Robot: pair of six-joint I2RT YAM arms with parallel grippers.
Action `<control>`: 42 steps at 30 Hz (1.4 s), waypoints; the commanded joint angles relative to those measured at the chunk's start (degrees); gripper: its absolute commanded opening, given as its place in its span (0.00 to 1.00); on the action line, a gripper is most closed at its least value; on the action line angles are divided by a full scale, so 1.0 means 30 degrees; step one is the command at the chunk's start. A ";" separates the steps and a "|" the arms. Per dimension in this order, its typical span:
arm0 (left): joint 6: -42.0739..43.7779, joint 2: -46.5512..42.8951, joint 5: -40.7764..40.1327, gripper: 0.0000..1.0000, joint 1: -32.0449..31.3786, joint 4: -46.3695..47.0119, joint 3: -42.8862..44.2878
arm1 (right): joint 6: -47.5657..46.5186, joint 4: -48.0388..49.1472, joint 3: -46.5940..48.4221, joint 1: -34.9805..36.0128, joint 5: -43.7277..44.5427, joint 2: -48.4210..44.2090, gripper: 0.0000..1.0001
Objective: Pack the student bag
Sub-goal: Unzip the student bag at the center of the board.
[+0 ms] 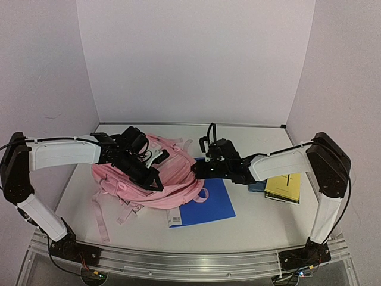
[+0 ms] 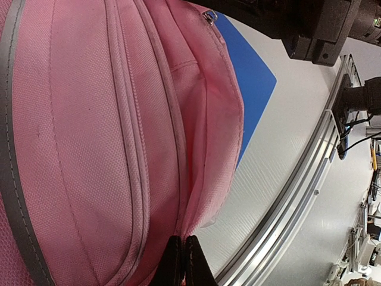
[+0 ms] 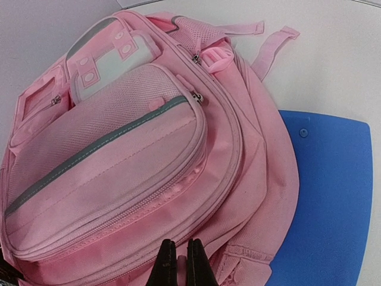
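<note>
The student bag (image 1: 172, 179) is a pink backpack lying front up at the table's middle left. Its front pockets with grey-green trim show in the right wrist view (image 3: 119, 155). My left gripper (image 1: 156, 183) is over the bag's near side. In the left wrist view my left gripper (image 2: 183, 259) is shut on a fold of the bag's pink fabric (image 2: 89, 149) beside a zip seam. My right gripper (image 1: 196, 170) is at the bag's right edge. In its wrist view my right gripper (image 3: 178, 262) is shut on a small pink bit of the bag between its fingers.
A blue folder (image 1: 211, 205) lies partly under the bag and shows in both wrist views (image 2: 253, 77) (image 3: 330, 196). A yellow book (image 1: 284, 186) and a small blue thing (image 1: 257, 187) lie at the right. The metal rail (image 1: 190, 259) runs along the near edge.
</note>
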 commanded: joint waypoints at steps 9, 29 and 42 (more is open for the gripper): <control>-0.1008 -0.2350 -0.4455 0.00 0.0070 -0.0371 -0.0911 | 0.3702 -0.0695 -0.0623 0.0059 0.6756 -0.1408 0.00; -0.1158 -0.3319 -0.3437 0.04 0.0049 -0.0476 -0.0093 | 0.3471 0.2769 0.0372 -0.0791 0.3316 0.0017 0.00; -0.0419 0.1457 -0.0918 0.61 -0.0025 0.2291 0.5284 | 0.4398 0.4230 -0.1850 -0.0763 0.0665 -0.2337 0.00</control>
